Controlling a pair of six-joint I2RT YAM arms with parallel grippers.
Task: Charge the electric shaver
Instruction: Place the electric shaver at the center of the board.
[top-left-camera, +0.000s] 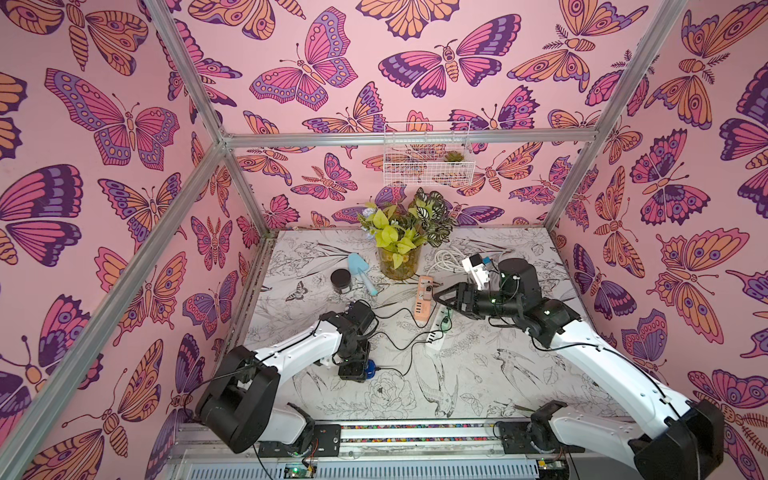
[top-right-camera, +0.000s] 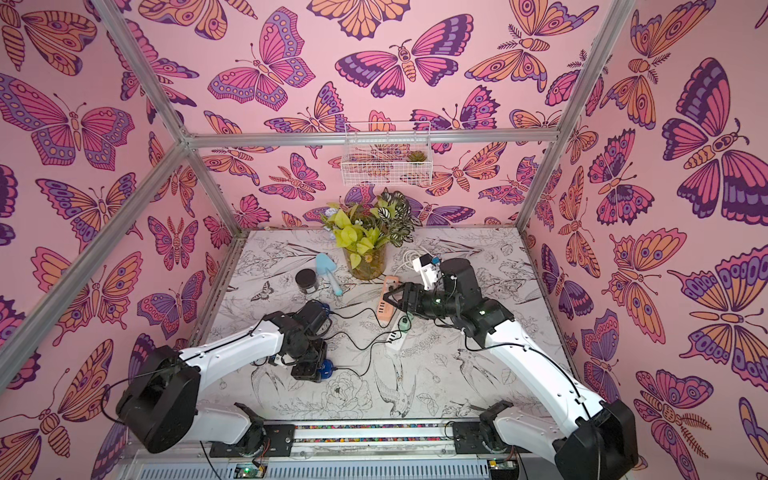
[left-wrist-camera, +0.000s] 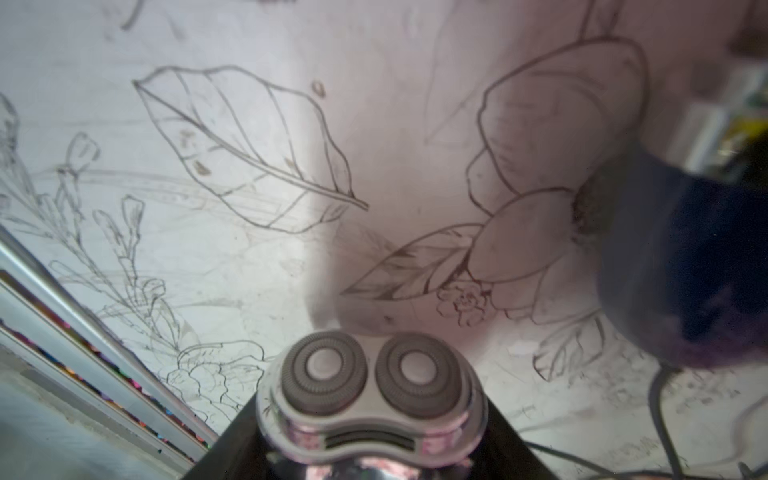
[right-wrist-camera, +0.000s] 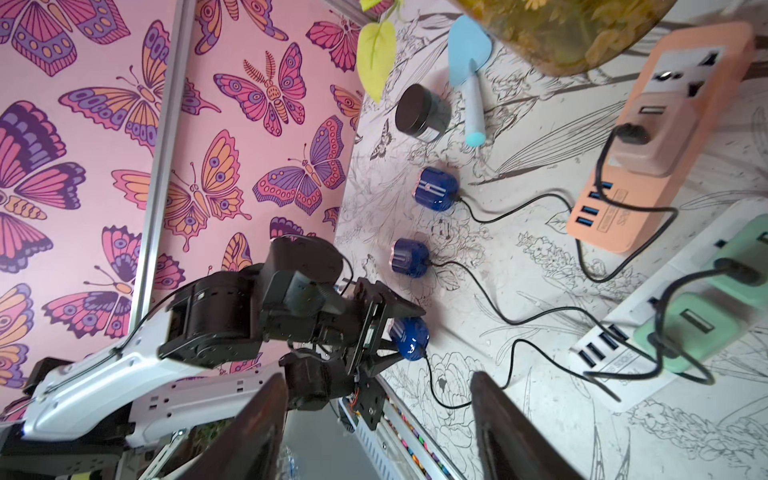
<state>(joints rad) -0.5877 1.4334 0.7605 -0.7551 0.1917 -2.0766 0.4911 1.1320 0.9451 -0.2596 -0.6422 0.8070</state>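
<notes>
While left fingers (left-wrist-camera: 226, 451) clamp shaver (left-wrist-camera: 370, 399) — orange strip (right-wrist-camera: 631, 232) label unreadable.

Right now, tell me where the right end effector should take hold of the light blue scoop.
Grip the light blue scoop by its slim handle, straight down from above, jaws across it. It lies flat, and its blade looks too wide; the black jar stands close beside the handle.

Nothing legible — the printed labels on the orange power strip (right-wrist-camera: 636, 210) and white power strip (right-wrist-camera: 615, 365) blur beyond reading.
</notes>
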